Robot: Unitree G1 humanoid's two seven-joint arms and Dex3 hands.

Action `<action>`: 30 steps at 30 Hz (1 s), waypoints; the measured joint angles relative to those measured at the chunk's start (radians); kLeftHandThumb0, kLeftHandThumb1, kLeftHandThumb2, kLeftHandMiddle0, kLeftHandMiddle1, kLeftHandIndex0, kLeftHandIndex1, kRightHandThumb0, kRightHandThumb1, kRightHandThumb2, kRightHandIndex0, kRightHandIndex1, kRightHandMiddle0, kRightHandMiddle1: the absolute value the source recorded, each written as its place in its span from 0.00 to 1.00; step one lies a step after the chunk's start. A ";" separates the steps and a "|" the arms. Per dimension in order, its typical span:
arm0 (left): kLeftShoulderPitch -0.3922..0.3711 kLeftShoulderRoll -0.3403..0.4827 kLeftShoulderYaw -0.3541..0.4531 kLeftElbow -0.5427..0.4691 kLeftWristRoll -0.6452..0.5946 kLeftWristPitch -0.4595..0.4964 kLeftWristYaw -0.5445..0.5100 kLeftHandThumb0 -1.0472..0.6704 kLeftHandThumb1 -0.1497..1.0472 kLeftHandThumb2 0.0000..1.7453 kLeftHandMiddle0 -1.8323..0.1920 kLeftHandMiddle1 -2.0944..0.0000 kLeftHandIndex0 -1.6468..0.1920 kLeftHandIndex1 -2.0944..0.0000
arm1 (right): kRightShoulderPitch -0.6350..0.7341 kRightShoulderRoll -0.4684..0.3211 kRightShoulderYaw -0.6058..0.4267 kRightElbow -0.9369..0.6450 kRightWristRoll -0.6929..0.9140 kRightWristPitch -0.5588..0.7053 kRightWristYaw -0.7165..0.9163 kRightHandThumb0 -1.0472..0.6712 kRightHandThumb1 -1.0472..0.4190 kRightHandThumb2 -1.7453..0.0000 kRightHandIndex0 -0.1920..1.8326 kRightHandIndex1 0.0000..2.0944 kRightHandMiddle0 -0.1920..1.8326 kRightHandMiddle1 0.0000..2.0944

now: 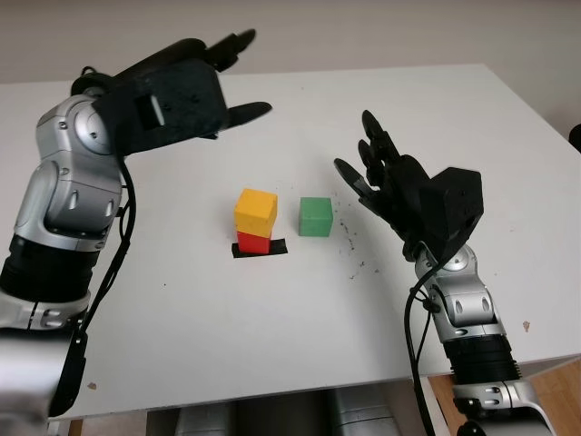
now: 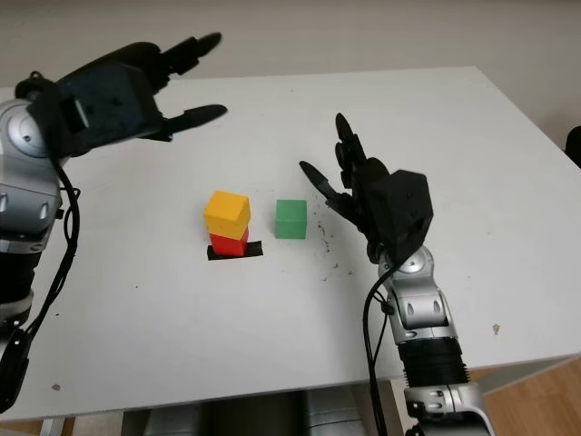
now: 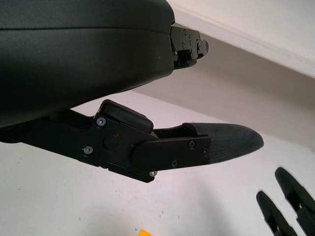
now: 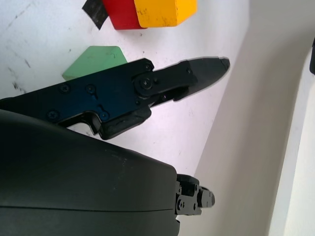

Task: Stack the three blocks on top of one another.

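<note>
Green block (image 1: 315,217) beside yellow-on-red stack (image 1: 255,221) | your right robot hand (image 1: 377,177) nearer, other side of green, empty, holding nothing | left robot hand (image 1: 218,77) empty, behind stack

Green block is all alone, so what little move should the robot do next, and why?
Probably the right hand should ease over to the green block and close on it. The yellow block already sits on the red block, while the green one stands apart on the table beside them. The right hand is open and nearest to it; the left hand is open, raised farther back.
</note>
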 measured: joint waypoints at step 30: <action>0.497 -0.266 0.228 -0.287 -0.182 0.012 0.527 0.20 1.00 0.34 0.93 0.98 0.91 0.99 | -0.205 -0.329 0.249 0.108 -0.474 -0.226 0.208 0.16 0.13 0.97 0.24 0.06 0.28 0.05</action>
